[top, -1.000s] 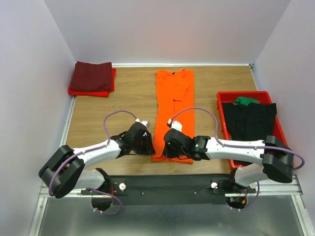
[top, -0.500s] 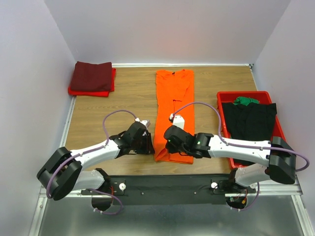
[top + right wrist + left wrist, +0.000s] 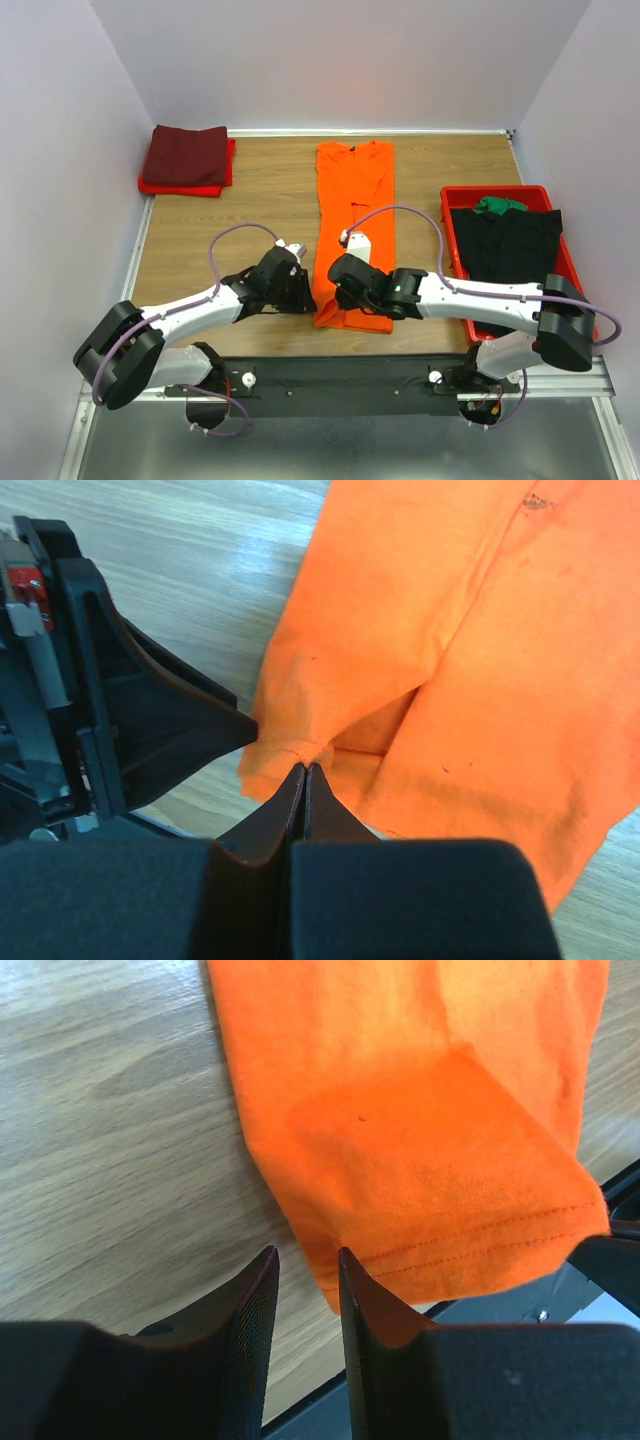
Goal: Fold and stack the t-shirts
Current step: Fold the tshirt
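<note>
A bright orange t-shirt (image 3: 355, 190), folded into a long strip, lies down the middle of the table. My right gripper (image 3: 340, 290) is shut on its near hem close to the left corner; the right wrist view shows the jaws (image 3: 305, 768) pinching a small fold of the orange cloth (image 3: 450, 660). My left gripper (image 3: 306, 297) sits at the shirt's near-left corner. Its jaws (image 3: 306, 1260) are slightly open over bare wood, with the orange hem (image 3: 440, 1180) beside the right finger. A folded maroon shirt (image 3: 186, 154) lies on a red one (image 3: 180, 187) at the far left.
A red plastic tray (image 3: 450, 200) at the right holds a black shirt (image 3: 505, 245) and a green one (image 3: 500, 205). The table's near edge and a black rail (image 3: 340, 370) lie just on the near side of both grippers. White walls close in the sides and back.
My right gripper has moved up slightly and a little away from the edge, bunching the cloth. My left gripper has stayed almost still by the shirt's corner.
</note>
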